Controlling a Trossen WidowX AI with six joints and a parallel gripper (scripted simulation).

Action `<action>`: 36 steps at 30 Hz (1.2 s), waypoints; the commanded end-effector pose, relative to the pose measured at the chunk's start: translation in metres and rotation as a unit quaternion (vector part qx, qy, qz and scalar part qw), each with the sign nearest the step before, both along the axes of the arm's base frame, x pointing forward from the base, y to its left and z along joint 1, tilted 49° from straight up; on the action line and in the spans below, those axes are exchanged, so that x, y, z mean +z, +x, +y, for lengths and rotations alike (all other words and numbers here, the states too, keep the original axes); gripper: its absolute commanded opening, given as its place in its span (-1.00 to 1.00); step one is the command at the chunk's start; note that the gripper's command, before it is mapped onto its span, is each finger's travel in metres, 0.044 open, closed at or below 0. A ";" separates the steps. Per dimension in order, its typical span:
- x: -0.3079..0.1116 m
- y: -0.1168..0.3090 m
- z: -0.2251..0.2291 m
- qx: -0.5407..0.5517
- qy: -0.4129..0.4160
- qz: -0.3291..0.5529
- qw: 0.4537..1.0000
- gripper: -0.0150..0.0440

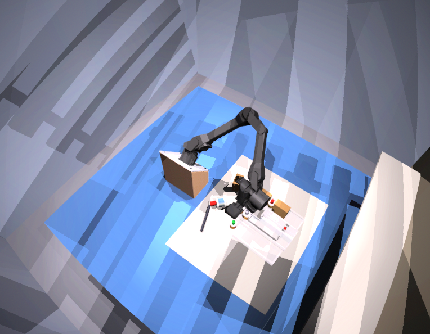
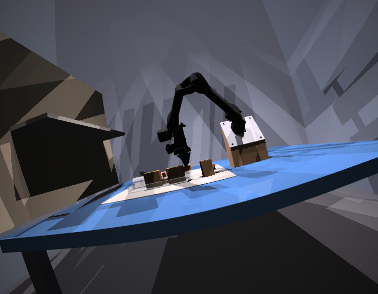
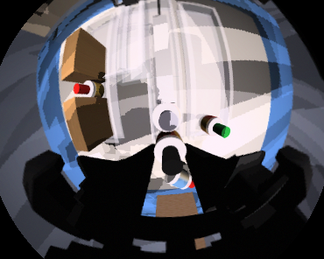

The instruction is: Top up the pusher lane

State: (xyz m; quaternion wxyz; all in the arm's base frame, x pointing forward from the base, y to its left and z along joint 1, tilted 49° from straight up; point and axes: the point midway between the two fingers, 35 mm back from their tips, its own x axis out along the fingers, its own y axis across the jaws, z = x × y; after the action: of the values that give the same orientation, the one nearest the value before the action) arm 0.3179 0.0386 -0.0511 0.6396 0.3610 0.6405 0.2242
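My gripper (image 2: 186, 166) (image 3: 169, 146) is shut on a jar with a black cap, white shoulder and dark brown-red body. The held jar (image 3: 171, 163) is upright, low at the near, front end of the clear lane (image 3: 165, 70). The lane jar (image 1: 246, 215) (image 3: 168, 119), with a pale grey-white top, stands just beyond it. In the wrist view the two look very close; whether they touch is unclear. The held jar's bottom and the front stop are hidden by the jar and fingers. The pusher plate cannot be made out clearly.
A green-capped jar (image 1: 232, 224) (image 3: 214, 125) stands right of the lane in the wrist view. A red-capped jar (image 1: 271, 203) (image 3: 90, 88) is between wooden blocks (image 1: 281, 208) (image 3: 83, 54) on the left. A blue-labelled jar (image 1: 219, 202) with red cap and a dark rod (image 1: 205, 217) are near the base.
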 end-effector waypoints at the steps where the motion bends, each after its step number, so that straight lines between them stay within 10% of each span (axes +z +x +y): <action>1: 0.004 0.013 -0.003 -0.002 -0.003 -0.018 1.000 -0.49; 36: 0.007 0.024 -0.008 -0.002 -0.003 -0.018 1.000 -0.49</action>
State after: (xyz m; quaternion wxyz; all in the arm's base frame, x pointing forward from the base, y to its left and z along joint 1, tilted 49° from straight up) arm 0.3310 0.0355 -0.0479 0.6389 0.3600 0.6420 0.2238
